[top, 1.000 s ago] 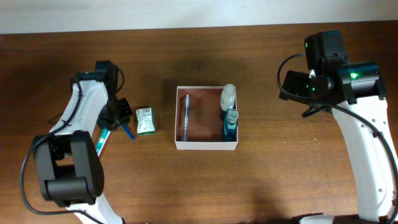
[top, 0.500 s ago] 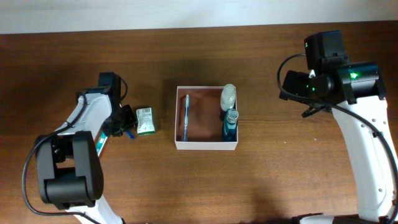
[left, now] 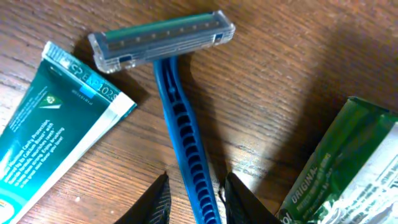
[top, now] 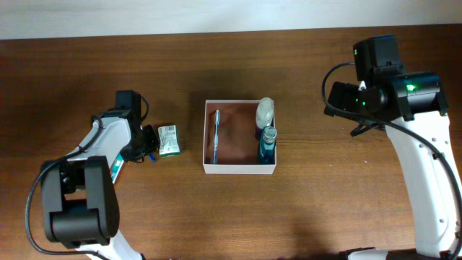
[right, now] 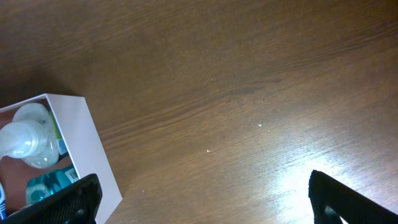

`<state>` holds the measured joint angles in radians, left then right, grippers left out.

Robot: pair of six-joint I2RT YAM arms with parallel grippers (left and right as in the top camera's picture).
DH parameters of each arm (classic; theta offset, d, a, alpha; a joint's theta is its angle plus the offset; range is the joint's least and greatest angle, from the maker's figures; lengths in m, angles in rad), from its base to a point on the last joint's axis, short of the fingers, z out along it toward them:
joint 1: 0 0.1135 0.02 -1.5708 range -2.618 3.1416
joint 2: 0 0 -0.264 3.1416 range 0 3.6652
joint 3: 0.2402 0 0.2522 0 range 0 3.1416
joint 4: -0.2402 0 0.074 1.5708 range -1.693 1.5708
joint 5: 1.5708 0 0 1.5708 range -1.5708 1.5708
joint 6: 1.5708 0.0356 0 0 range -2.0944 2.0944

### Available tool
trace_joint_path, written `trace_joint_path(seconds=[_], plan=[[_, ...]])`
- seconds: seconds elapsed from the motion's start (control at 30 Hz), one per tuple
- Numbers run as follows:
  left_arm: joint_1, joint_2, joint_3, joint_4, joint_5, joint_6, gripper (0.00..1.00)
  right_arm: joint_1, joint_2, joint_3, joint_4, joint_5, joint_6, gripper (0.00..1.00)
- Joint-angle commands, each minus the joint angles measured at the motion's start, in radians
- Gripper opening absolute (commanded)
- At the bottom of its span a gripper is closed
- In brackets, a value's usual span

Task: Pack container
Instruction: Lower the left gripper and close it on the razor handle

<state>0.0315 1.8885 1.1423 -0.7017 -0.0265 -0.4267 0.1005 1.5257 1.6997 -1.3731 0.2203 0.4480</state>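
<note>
Blue razor [left: 180, 112]: lay flat on the table [left: 298, 62], between a toothpaste tube [left: 56, 130] and a green packet [left: 342, 168].
Your left gripper [left: 196, 202]: jaws narrow, flanking the razor's handle; whether they pinched it, I could not tell.
Your right gripper [right: 205, 196]: jaws wide, holding nothing.
Container [top: 238, 170]: sat mid-table, holding a toothbrush [top: 215, 136] and two bottles [top: 265, 112].

dark brown wood-grain table [top: 317, 217] fills almost the whole overhead view, grain running left to right. a thin pale strip [top: 216, 16] runs along the far edge; wall or floor, can't tell. lighting is fairly even with soft shadows on the wood, plus a bright glare patch [right: 292, 168] on the tabletop in the right wrist view.
</note>
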Motion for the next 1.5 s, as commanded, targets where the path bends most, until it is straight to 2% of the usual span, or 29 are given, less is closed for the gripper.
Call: trace_joint_path(seconds=[0.0, 0.27, 0.8, 0.9, 1.07, 1.47], plan=[[0.01, 0.0, -0.018, 0.023, 0.001, 0.005, 0.29, -0.005, 0.001, 0.013, 0.0, 0.009, 0.001, 0.98], [0.061, 0.0, -0.021, 0.028, 0.002, 0.005, 0.29, -0.005, 0.001, 0.013, 0.0, 0.009, 0.001, 0.98], [0.061, 0.0, -0.022, 0.035, 0.006, 0.005, 0.28, -0.005, 0.001, 0.013, 0.0, 0.009, 0.001, 0.98], [0.061, 0.0, -0.022, 0.035, 0.006, 0.005, 0.19, -0.005, 0.001, 0.013, 0.0, 0.009, 0.001, 0.98], [0.061, 0.0, -0.022, 0.035, 0.006, 0.005, 0.11, -0.005, 0.001, 0.013, 0.0, 0.009, 0.001, 0.98], [0.061, 0.0, -0.021, 0.035, 0.029, 0.005, 0.01, -0.005, 0.001, 0.013, 0.0, 0.009, 0.001, 0.98]])
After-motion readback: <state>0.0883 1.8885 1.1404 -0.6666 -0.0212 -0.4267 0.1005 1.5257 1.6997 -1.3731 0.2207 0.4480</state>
